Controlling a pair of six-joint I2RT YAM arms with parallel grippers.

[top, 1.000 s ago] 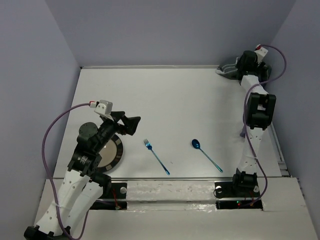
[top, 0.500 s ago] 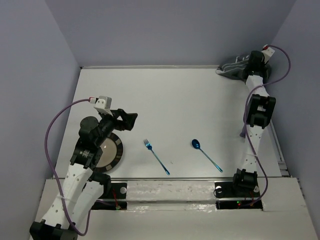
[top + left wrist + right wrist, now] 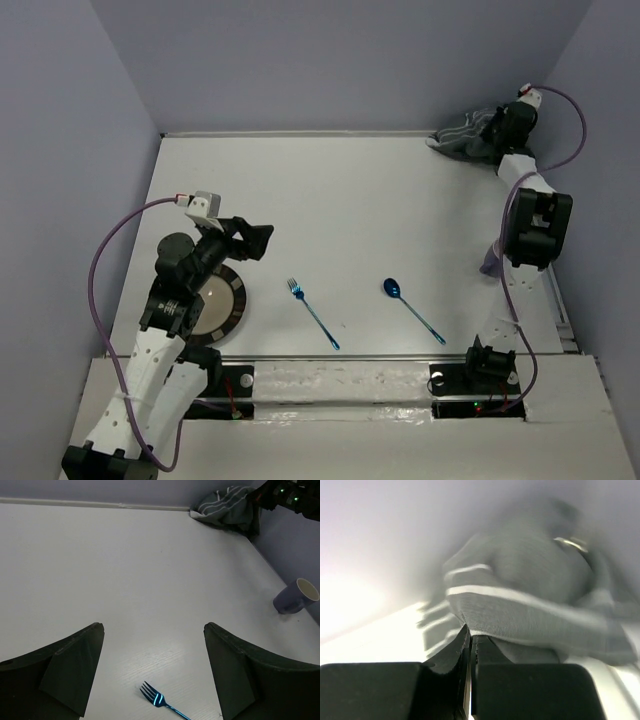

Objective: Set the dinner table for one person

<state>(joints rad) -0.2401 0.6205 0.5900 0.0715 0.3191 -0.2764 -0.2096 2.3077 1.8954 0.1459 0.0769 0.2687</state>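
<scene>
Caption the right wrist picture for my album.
Right gripper, closed, at the edge of the crumpled grey striped placemat.

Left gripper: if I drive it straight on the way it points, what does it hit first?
Probably the bare dinner table just past the fork tines; depth is unclear.

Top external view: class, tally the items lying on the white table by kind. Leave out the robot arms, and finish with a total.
Plate: 1
Fork: 1
Spoon: 1
Cup: 1
Cloth placemat: 1
Total: 5
</scene>
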